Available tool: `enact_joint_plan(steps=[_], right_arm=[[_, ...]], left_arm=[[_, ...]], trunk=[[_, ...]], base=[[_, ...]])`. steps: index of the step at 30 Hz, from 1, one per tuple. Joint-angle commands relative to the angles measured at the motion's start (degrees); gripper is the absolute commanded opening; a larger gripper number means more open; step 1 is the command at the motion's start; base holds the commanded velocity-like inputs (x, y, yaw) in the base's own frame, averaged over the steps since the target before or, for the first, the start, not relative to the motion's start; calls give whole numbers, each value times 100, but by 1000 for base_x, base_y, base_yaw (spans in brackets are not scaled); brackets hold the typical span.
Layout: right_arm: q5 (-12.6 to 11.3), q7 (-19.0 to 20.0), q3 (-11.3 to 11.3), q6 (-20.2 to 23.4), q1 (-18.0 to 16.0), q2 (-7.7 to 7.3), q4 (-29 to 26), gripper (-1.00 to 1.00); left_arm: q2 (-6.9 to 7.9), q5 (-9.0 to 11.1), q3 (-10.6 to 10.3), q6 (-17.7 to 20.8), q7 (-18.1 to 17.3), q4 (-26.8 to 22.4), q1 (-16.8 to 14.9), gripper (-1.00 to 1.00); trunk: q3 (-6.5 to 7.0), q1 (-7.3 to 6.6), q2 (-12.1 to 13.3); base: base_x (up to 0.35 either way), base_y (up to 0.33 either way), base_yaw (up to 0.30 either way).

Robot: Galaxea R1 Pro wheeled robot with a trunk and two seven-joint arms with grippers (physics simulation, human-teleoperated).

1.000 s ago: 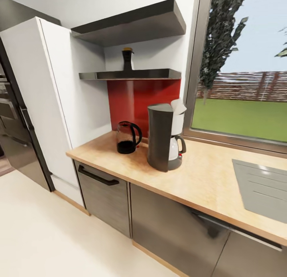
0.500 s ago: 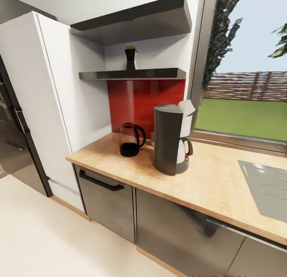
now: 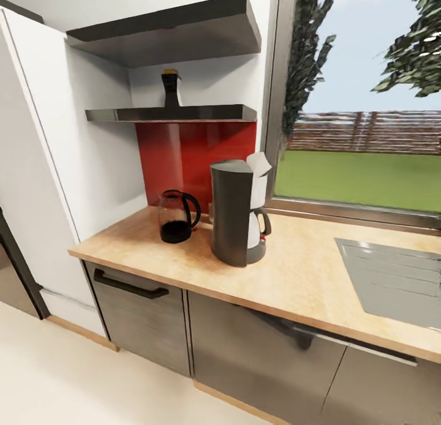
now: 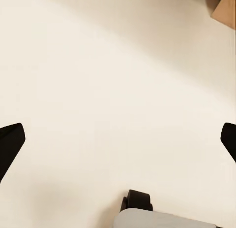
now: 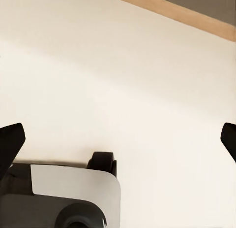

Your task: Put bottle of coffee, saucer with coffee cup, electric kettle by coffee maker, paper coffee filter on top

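The tall dark grey coffee maker [image 3: 234, 214] stands on the beige countertop [image 3: 306, 272], its glass carafe turned toward the window. A white paper coffee filter [image 3: 260, 165] sits on its top. Left of it, close to the red backsplash, stands the smoky glass electric kettle [image 3: 177, 217]. The dark bottle of coffee [image 3: 171, 89] with a yellow cap stands on the thin glossy kitchen shelf [image 3: 202, 113] above. The saucer and coffee cup are out of view. My left gripper [image 4: 118, 139] and right gripper [image 5: 118, 139] both hang open over the cream floor, holding nothing.
A steel sink [image 3: 392, 278] is set into the counter at the right. A thicker dark shelf [image 3: 165, 30] hangs above the thin one. A tall white cabinet [image 3: 37, 168] bounds the counter's left end. Grey drawer fronts [image 3: 141, 315] lie below. My base and a wheel [image 5: 102, 164] show near the floor.
The whole head picture has shifted, so the camera has moved; the counter's things now sit further left in view. Nothing on the counter or shelf has moved.
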Motion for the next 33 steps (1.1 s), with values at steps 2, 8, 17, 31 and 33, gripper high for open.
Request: enact_joint_plan(steps=[2, 8, 17, 31, 33], right_arm=[[-55, 47, 48, -23, -6, 4, 23, 100], [-56, 80, 40, -26, -6, -20, 23, 100], [-55, 131, 47, -20, -6, -13, 23, 100], [-56, 133, 47, -19, -6, -18, 23, 100], [-56, 131, 47, -19, -6, -18, 23, 100]], left_arm=[[-1, 10, 5, -8, -3, -6, 2, 100], [-1, 10, 5, -8, -3, -6, 2, 100], [-1, 10, 5, -8, -3, -6, 2, 100], [-1, 10, 5, -8, -3, -6, 2, 100], [-1, 10, 5, -8, -3, -6, 2, 100]], trunk=[[-5, 0, -3], [-5, 0, -3], [-5, 0, -3], [-5, 0, -3], [-5, 0, -3]], base=[[0, 149, -77], [0, 252, -26], [0, 298, -11], [0, 58, -246], [3, 43, -240]])
